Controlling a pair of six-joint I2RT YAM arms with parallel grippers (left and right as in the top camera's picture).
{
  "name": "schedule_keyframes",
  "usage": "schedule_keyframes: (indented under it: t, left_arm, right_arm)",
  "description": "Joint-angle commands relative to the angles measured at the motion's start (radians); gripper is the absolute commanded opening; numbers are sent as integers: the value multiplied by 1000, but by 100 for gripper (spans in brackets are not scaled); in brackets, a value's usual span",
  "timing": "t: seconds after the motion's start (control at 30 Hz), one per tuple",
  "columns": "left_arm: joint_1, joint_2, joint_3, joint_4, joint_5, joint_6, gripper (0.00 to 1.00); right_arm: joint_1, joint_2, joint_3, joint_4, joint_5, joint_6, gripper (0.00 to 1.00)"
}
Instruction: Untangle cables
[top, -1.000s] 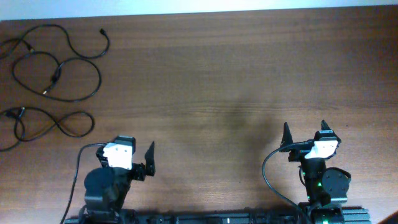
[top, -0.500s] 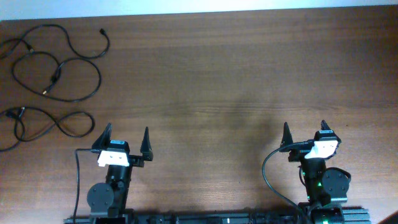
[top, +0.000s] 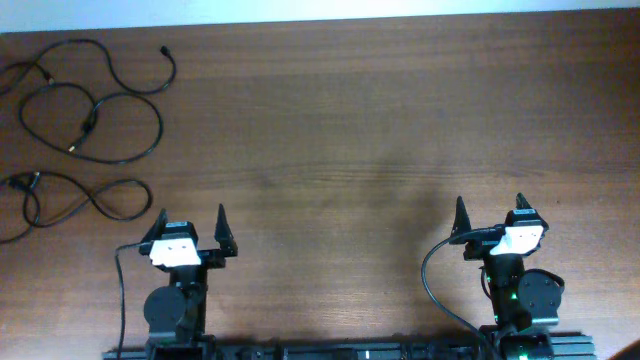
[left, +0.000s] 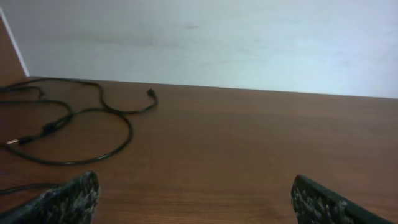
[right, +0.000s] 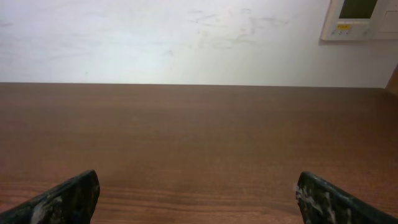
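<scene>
From overhead, the cables (top: 88, 122) lay as loose black loops on the far-left corner of the wooden worktop (top: 350, 120), some running off the left edge of the picture. They were well apart from both arms. The left end effector (top: 192, 215) sat at the near left and the right end effector (top: 490, 205) at the near right, each released with its fingers spread wide and nothing between them.

The left wrist view showed only part of the cables (left: 48, 128): one large loop and a strand ending in a small plug, beyond its own left finger and reaching partly across the view between its parted fingers (left: 68, 199). The right wrist view showed no cable, only bare wood between its fingers (right: 323, 199), and a wall control panel (right: 360, 18) that no other view caught.
</scene>
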Motion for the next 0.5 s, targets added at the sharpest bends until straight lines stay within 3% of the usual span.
schedule_keyframes:
  t: [0.0, 0.47]
  left_arm:
    - [7, -8, -6, 2, -32, 38, 99]
    - [7, -8, -6, -2, -13, 82, 99]
  right_arm:
    - [-3, -7, -6, -5, 8, 0, 98]
    - [-3, -7, -6, -5, 8, 0, 98]
